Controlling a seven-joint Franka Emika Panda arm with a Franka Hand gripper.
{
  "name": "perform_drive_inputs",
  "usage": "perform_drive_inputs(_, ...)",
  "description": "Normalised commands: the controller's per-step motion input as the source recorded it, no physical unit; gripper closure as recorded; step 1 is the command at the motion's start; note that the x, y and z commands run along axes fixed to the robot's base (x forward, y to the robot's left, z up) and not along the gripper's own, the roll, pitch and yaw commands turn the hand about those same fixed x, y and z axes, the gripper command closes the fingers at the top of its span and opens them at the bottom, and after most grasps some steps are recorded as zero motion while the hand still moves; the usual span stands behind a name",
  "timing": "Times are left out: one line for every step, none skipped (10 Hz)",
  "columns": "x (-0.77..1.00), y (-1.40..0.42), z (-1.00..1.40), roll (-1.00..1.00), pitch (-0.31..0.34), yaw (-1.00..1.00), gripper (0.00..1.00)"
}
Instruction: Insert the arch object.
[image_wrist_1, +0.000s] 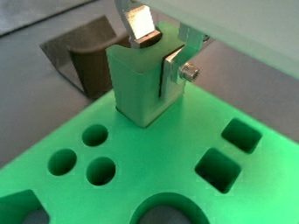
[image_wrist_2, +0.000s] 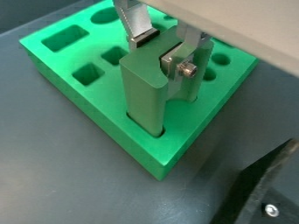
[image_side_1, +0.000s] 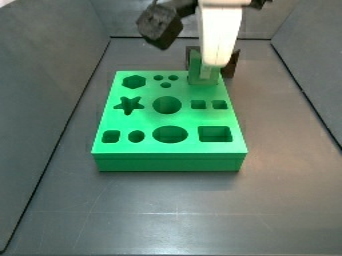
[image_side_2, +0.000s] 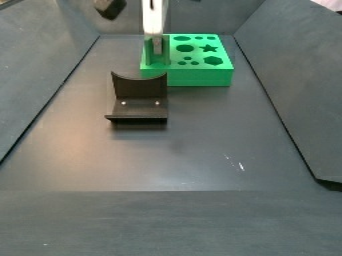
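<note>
The arch object is visible in a side view. My gripper (image_wrist_1: 158, 54) is above the far edge of the bright green board (image_wrist_1: 152, 149) and is shut on the top of a tall pale-green upright bar (image_wrist_1: 138, 83). The bar stands upright in a hole of the board. In a wrist view (image_wrist_2: 162, 54) one finger sits at the bar's back top edge and the other presses its front face. Both side views show the gripper (image_side_1: 214, 40) (image_side_2: 155, 35) over the bar (image_side_1: 205, 66) (image_side_2: 155, 58). The board (image_side_1: 174, 158) (image_side_2: 201, 76) has several shape-cut holes.
The dark fixture (image_side_2: 138, 100) stands on the grey floor beside the board, close behind the bar in a wrist view (image_wrist_1: 76, 57) and a side view (image_side_1: 233, 66). It shows at a corner in a wrist view (image_wrist_2: 274, 188). Grey walls enclose the floor.
</note>
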Motion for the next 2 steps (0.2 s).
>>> perform_drive_inputs(0.00, 0.00, 0.00, 0.00, 0.000, 0.00, 1.00)
perform_drive_inputs(0.00, 0.00, 0.00, 0.00, 0.000, 0.00, 1.00)
